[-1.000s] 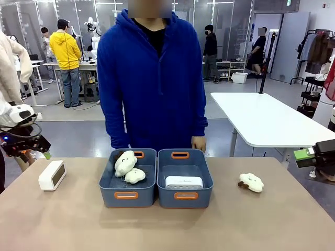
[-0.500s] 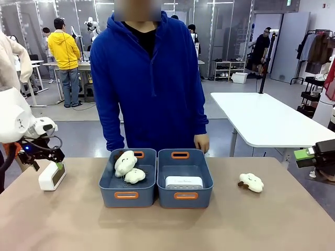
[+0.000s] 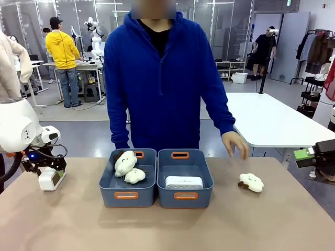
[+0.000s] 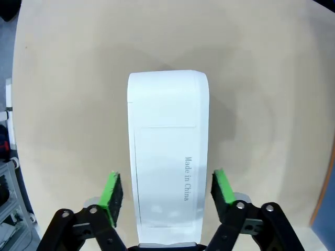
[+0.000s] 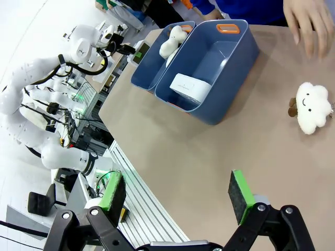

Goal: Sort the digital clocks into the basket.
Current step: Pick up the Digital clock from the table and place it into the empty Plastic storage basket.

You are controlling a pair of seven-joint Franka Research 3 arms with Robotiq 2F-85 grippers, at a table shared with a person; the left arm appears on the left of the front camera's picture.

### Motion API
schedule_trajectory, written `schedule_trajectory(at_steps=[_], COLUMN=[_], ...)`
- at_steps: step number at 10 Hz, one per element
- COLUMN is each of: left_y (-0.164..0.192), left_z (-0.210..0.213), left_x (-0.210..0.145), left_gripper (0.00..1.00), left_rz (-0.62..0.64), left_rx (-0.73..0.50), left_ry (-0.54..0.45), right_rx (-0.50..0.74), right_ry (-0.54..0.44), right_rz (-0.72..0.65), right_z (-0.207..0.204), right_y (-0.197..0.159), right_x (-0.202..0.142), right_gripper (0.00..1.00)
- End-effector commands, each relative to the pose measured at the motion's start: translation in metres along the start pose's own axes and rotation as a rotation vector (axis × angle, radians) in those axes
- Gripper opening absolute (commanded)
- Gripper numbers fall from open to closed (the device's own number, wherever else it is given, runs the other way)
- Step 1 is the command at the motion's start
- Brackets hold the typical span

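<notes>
At the table's (image 3: 167, 230) left edge, the left gripper (image 4: 167, 189) stood straight down over the loose digital clock (image 3: 51, 179), which lay close to the far-left corner with bare tabletop on every side. In the left wrist view its green pads (image 4: 112, 191) sat on either side of the clock's white back, each with a thin strip of table showing between pad and casing, so the jaws were open and astride the clock rather than gripping it. A broad stretch of bare table separated this clock from the left basket (image 3: 107, 192), which held two cream plush toys (image 3: 125, 163) against its far-left side. The right basket (image 3: 205, 194) stood wall to wall with it and held the second digital clock (image 3: 183, 182), lying against the near wall with bare floor behind it. Right of the baskets, the person's hand (image 3: 235, 144) hovered with fingers spread above the far edge. A cloud-shaped plush toy (image 3: 251, 182) lay alone on the table just nearer than that hand. The right gripper (image 5: 178, 191) hung beyond the table's right edge, jaws wide open and empty, with bare table between it and the plush.
</notes>
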State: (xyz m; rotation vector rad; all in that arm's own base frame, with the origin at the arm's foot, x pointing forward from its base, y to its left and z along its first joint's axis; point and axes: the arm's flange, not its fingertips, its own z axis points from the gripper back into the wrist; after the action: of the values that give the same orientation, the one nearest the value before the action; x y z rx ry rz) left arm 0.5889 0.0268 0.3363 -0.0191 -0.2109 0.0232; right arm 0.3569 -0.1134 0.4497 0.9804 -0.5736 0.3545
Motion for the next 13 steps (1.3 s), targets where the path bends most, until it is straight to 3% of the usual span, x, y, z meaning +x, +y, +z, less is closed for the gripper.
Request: schedule_trajectory(at_steps=[1,2,4,5,7,10,11,12,13], left_y=[-0.006,-0.008,-0.008,-0.008,-0.006,-0.064,-0.058,-0.029,0.013], left_z=[-0.003,-0.003,0.008,0.024,0.076,0.154,0.164,0.170,0.194], left_x=[-0.003,-0.003,-0.006,-0.010,-0.021,-0.052,-0.059,-0.062,-0.072], left_gripper=[0.12,0.00,0.00,0.26,0.26,0.26,0.26,0.26,0.26], left_rz=[0.000,-0.004,-0.009,-0.020,-0.056,-0.249,-0.246,-0.165,-0.059], left_rx=[0.025,0.028,0.026,-0.012,-0.137,-0.480,-0.493,-0.457,-0.588], left_ry=[-0.002,-0.007,-0.006,0.025,0.010,-0.099,-0.128,-0.162,-0.196], right_rx=[0.009,0.009,0.009,0.009,0.009,0.009,0.009,0.009,0.009], right_ry=[-0.005,-0.005,-0.005,-0.005,-0.005,-0.005,-0.005,-0.005,-0.005], right_rz=[0.017,0.017,0.017,0.017,0.017,0.017,0.017,0.017,0.017], right_z=[-0.001,-0.001,-0.001,-0.001,-0.001,-0.001,-0.001,-0.001,-0.001], right_y=[0.000,0.000,0.000,0.000,0.000,0.000,0.000,0.000,0.000], right_x=[0.002,0.002,0.002,0.002,0.002,0.002,0.002,0.002,0.002], right_gripper=[1.00,1.00,1.00,1.00,1.00,1.00,1.00,1.00,1.00])
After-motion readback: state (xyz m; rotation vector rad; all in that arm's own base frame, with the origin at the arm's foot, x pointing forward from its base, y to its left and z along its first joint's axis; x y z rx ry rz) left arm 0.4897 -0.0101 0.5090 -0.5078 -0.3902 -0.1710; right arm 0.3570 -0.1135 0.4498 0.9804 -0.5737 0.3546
